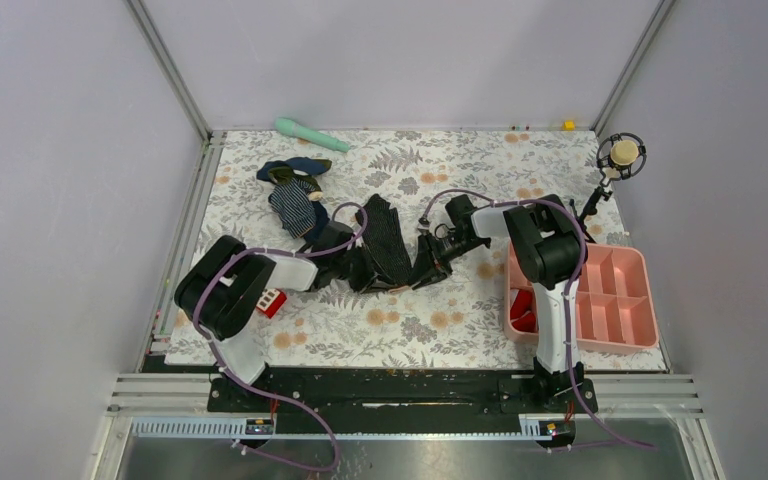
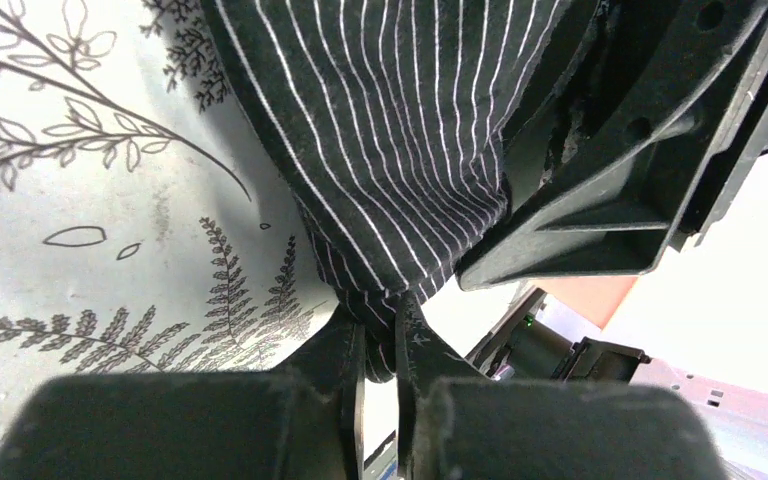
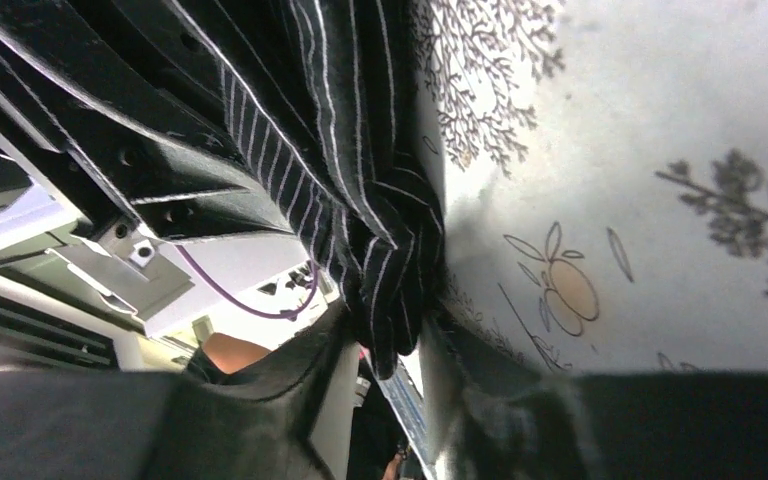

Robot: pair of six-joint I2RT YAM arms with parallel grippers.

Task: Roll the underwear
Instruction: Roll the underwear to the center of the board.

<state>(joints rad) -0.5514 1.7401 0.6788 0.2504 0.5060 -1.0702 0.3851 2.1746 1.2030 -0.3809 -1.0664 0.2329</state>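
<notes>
I see open mat (image 1: 520, 165) beyond the underwear (image 1: 388, 238) toward the back wall, and another free strip along the near edge. The left gripper (image 1: 363, 268) and right gripper (image 1: 423, 266), both pinching that cloth, leave hardly a gap between them. The navy garment (image 1: 295, 195) blocks the far left, the red keypad (image 1: 271, 302) the near left, and the pink tray (image 1: 628, 272) the right.

Top view high behind, looking down on whole table (image 1: 460, 160). Wrist views very close, low, facing each other, sharing the underwear (image 2: 390, 130).
</notes>
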